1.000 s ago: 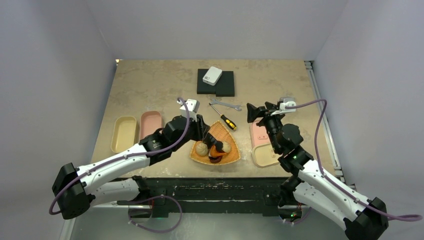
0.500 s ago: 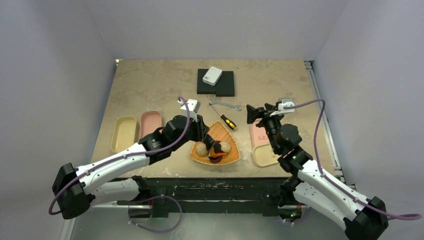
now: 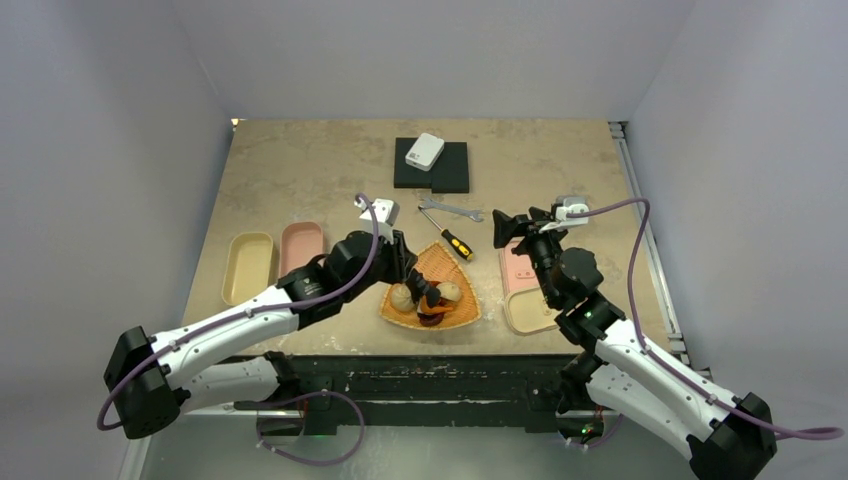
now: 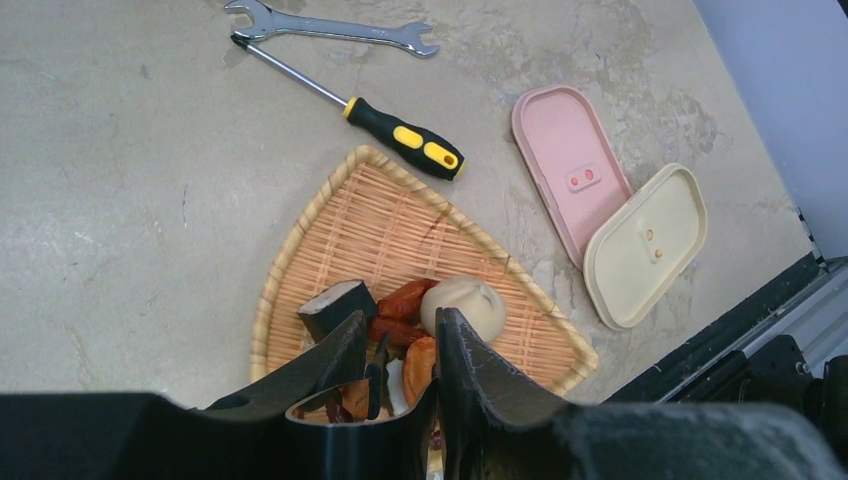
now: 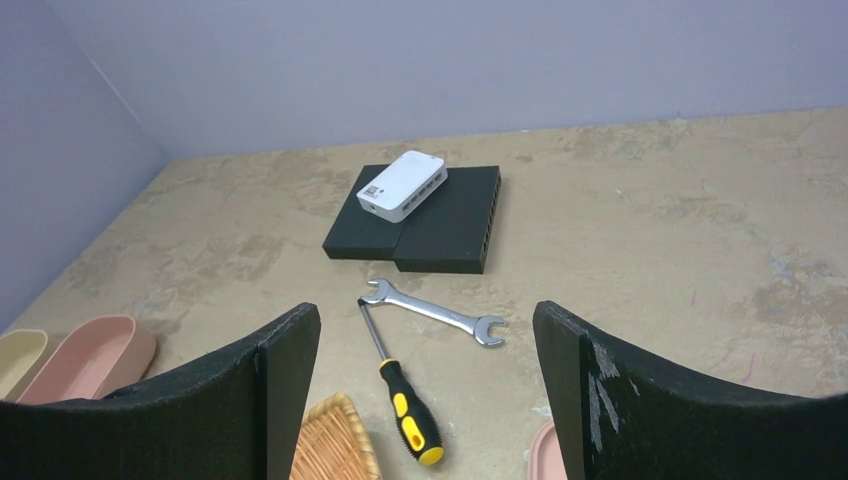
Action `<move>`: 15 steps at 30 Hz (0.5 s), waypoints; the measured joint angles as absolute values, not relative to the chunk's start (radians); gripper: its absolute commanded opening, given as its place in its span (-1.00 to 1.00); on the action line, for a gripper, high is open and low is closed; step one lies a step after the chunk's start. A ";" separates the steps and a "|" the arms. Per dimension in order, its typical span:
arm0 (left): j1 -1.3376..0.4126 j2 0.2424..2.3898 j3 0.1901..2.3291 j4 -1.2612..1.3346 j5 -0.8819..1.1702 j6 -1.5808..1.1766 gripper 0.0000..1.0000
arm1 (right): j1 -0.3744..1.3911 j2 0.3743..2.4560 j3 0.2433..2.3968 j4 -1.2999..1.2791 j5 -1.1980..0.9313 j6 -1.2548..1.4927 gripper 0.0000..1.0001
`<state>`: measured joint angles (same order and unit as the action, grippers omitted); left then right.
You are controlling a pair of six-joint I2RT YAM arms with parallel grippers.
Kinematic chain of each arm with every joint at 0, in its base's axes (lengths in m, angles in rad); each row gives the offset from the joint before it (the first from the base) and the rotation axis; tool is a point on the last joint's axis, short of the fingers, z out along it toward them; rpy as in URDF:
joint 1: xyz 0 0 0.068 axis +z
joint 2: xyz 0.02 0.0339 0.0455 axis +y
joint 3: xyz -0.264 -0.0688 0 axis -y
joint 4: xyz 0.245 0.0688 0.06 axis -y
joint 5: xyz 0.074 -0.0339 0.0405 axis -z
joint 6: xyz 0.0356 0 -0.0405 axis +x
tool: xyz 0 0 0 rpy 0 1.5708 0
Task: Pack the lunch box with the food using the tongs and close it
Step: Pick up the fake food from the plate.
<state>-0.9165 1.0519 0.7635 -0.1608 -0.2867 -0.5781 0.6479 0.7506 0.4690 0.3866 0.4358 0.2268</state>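
My left gripper (image 4: 400,320) is shut on the tongs (image 4: 377,372), whose joined dark end sits between the fingers. The thin arms reach down into the food on the wicker tray (image 4: 380,215). The food there is two beige buns (image 4: 463,303), red-brown sausage pieces (image 4: 405,298), a black-and-white piece (image 4: 335,305) and an orange bit (image 4: 420,362). From above, the left gripper (image 3: 415,280) hangs over the food pile (image 3: 430,300). The lunch box halves, beige (image 3: 248,267) and pink (image 3: 301,247), lie left of the tray. My right gripper (image 5: 425,390) is open and empty, raised above the table.
A pink lid (image 4: 570,170) and a beige lid (image 4: 645,245) lie right of the tray. A yellow-and-black screwdriver (image 4: 405,140) and a silver wrench (image 4: 330,25) lie behind it. Farther back, a white device (image 3: 424,151) rests on a black block (image 3: 445,170).
The left gripper has squeezed the tongs slightly and shifted a little over the food. The right arm has hardly moved.
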 measured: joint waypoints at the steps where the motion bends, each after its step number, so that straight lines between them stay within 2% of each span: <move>1: -0.916 1.060 0.764 -0.155 -0.282 -0.583 -0.40 | 0.648 0.751 0.469 0.386 0.436 0.227 0.63; 6: -0.916 1.100 0.767 -0.126 -0.246 -0.592 -0.40 | 0.648 0.751 0.469 0.379 0.436 0.227 0.63; 9: -0.916 1.111 0.768 -0.113 -0.235 -0.593 -0.48 | 0.648 0.750 0.469 0.376 0.436 0.227 0.63; 15: -0.916 1.111 0.768 -0.109 -0.228 -0.616 -0.97 | 0.648 0.741 0.469 0.371 0.437 0.227 0.63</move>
<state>-0.9157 1.1107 0.7685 -0.1093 -0.2283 -0.6159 0.6479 0.7410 0.4690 0.3706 0.4374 0.2268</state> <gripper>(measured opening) 0.169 0.813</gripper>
